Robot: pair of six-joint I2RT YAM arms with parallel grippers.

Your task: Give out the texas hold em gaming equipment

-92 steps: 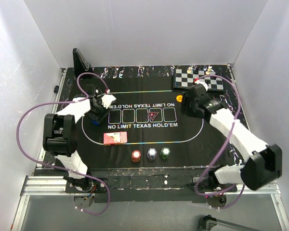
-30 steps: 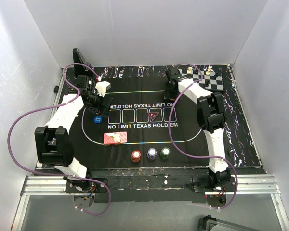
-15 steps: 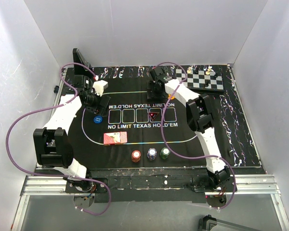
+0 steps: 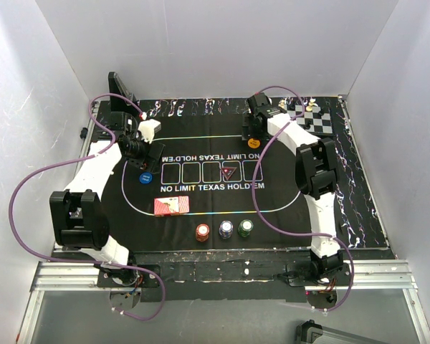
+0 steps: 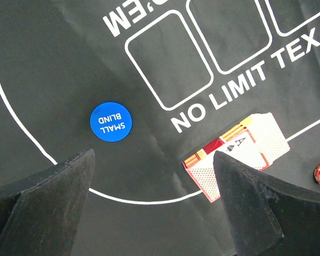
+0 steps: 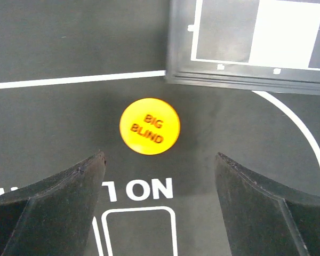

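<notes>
Your blue button (image 5: pixel 111 122) lies left on the mat (image 5: pixel 53 64), the yellow button (image 6: pixel 149 126) just beside the chessboard (image 6: pixel 250 37). Left gripper (image 5: pixel 153 160) and right gripper (image 6: pixel 160 156) both gape, empty. Cards (image 4: pixel 171 206) and chips (image 4: pixel 224 229) probably remain undealt.

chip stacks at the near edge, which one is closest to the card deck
The red stack, leftmost of the three, lies nearest the red-backed card deck; the purple stack and green stack sit further right.
</notes>
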